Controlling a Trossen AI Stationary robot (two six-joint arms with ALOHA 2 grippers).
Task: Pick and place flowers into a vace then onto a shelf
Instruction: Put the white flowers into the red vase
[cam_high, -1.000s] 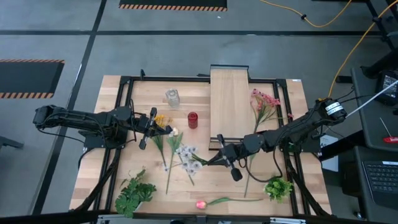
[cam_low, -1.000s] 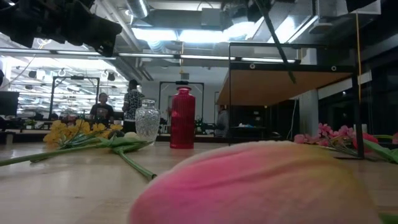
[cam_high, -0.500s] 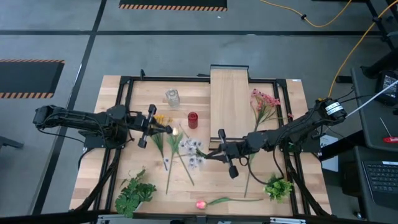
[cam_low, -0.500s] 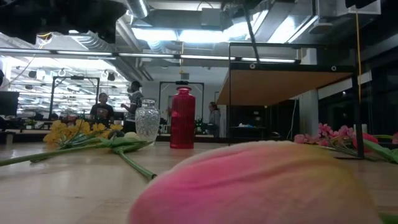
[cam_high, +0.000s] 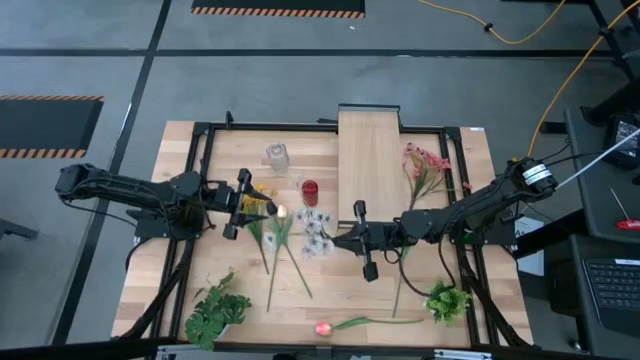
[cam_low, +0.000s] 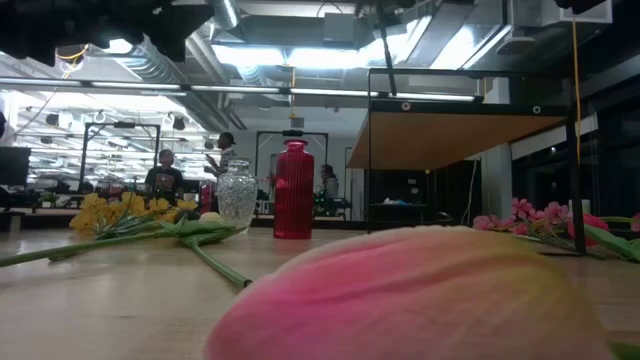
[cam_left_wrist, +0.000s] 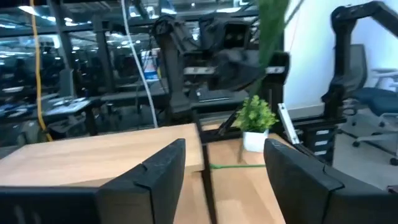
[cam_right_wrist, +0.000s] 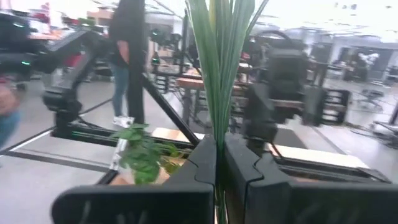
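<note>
Wooden planks fill the centre of the high view: the table (cam_high: 330, 290) with the raised shelf (cam_high: 368, 160) at upper centre and the small glass vase (cam_high: 277, 156) just left of it, beside a red cylinder (cam_high: 310, 192). At centre the right gripper (cam_high: 340, 240) carries a white sprig (cam_high: 316, 227) clear of the loose flowers (cam_high: 278, 240); the left gripper (cam_high: 262, 204) sits centre-left near yellow daisies (cam_high: 258, 191).

Low view — the vase (cam_low: 237, 196) stands left of centre, empty, with a pink tulip (cam_low: 420, 295) filling the foreground.

Left wrist view: its fingers (cam_left_wrist: 165, 168) are spread apart around nothing.

Right wrist view: the fingers (cam_right_wrist: 205, 163) are clenched on the green stem (cam_right_wrist: 219, 74), which rises straight up the frame.

Such a stem looks light and springy — best gripped low, so the head does not sway. The glass vase seems tippy and fragile.
</note>
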